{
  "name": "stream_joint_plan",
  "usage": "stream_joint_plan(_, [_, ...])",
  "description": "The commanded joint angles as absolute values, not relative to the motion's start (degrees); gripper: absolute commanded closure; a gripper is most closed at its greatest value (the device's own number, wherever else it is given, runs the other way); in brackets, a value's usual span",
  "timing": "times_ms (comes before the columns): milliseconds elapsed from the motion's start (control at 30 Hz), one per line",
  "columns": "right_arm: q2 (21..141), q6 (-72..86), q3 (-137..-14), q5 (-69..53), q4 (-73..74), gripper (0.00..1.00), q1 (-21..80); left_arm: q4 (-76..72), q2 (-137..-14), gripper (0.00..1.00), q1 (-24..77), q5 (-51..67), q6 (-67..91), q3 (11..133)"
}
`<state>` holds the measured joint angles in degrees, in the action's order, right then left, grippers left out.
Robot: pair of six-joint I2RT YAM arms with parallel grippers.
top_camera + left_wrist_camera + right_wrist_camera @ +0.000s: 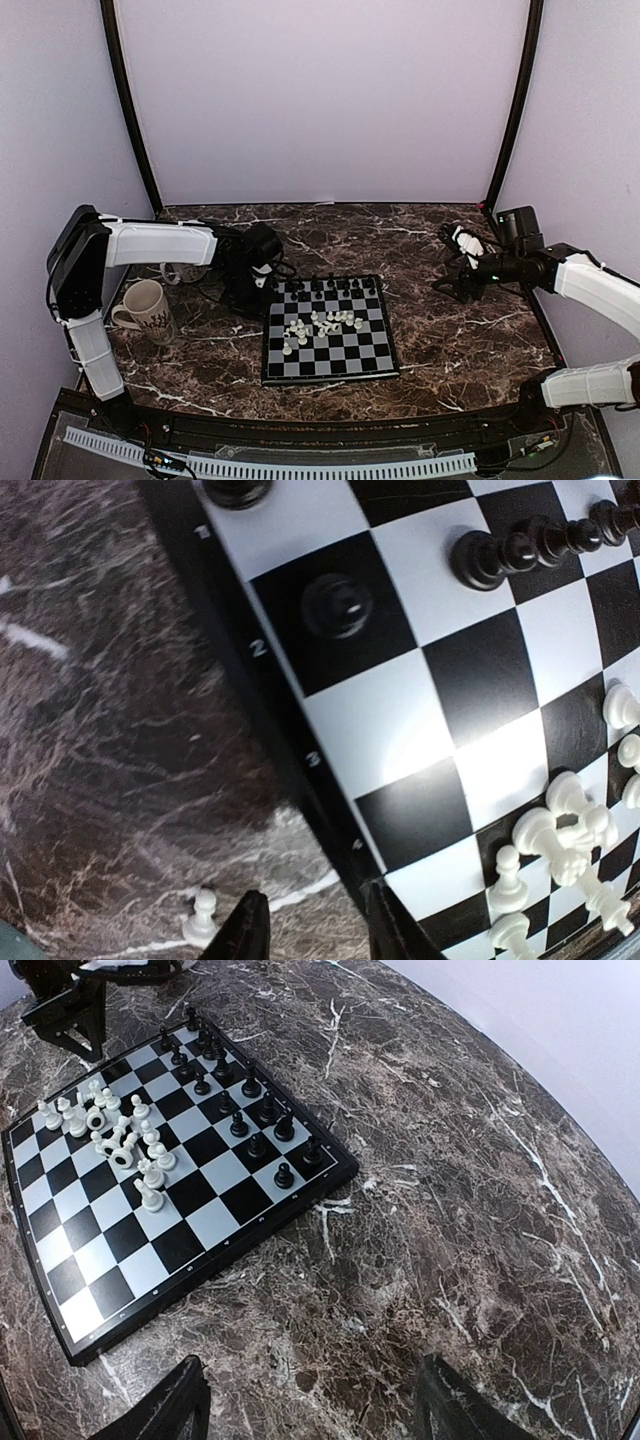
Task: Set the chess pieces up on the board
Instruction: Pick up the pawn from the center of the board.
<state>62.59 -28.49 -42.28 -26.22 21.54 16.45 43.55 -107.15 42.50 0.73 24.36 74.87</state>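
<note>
The board (372, 352) lies at the table's middle. Black chess pieces (330, 288) stand along its two far rows. White pieces (322, 322) lie heaped near its centre. My left gripper (252, 284) hovers at the board's left edge, open and empty. In the left wrist view its fingertips (251, 930) straddle the board's rim (318, 802), with one white pawn (203, 917) on the table just left of them, a black pawn (338, 605) on a black square, and the white heap (565, 830). My right gripper (458, 281) is partly open and empty over bare table right of the board (190, 1235).
A white patterned mug (146, 308) stands left of the board, beside the left arm. A second pale cup (184, 272) sits behind it under the left arm. Black frame posts rise at the back corners. Marble table (470, 1210) stretches right of the board.
</note>
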Motion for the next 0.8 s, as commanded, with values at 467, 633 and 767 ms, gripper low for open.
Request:
stream_joint_plan(467, [64.5,-29.98,-42.89,-27.42,22.6,0.31,17.77,33.98,-98.93,0.3,32.83,-3.09,17.89,63.13])
stream_joint_plan(633, [64.27,-30.2,-42.68,-26.89,22.65,0.31,17.79,30.43,-100.84,0.32,29.31,5.44,15.56,64.63])
stream_joint_plan(767, [64.47,-30.54,-42.61,-26.37,22.59,0.31,17.76,28.9,-101.37,0.36,29.33,7.54,17.29,65.34])
